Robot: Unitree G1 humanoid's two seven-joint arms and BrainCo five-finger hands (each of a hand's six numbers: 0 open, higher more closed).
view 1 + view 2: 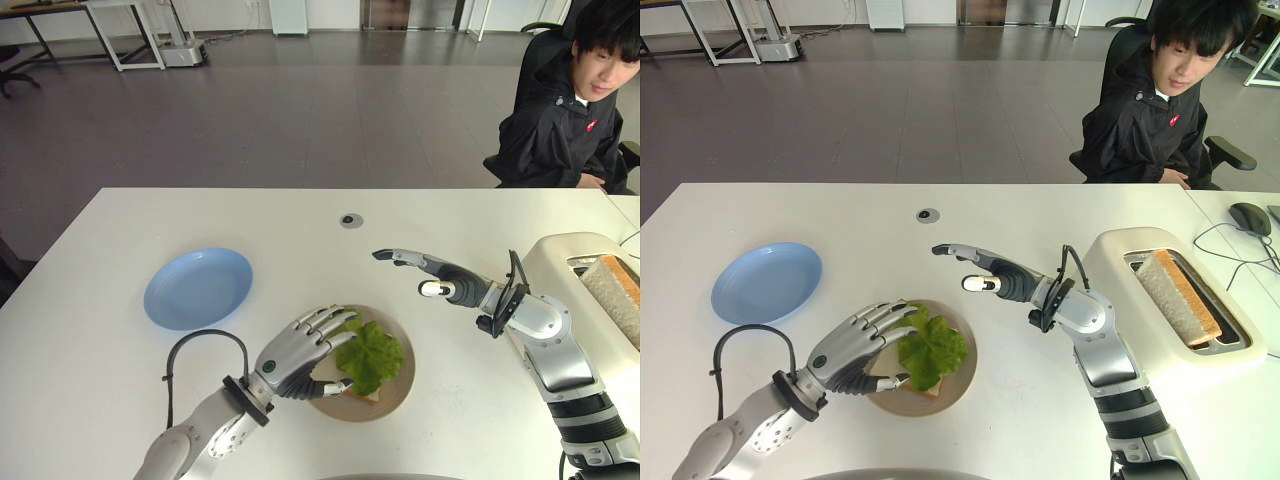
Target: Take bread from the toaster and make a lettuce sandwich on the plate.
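Observation:
A tan plate near the table's front holds a bread slice with a green lettuce leaf on top. My left hand is at the plate's left side, fingers over the leaf's left edge and thumb under it, open and not holding the lettuce. My right hand hovers open, fingers stretched out, above the table between the tan plate and the toaster. The cream toaster stands at the right with one bread slice sticking out of its slot. A blue plate lies bare at the left.
A round grommet sits in the table behind the plates. A computer mouse with its cable lies behind the toaster at the far right. A black cable loop hangs by my left forearm.

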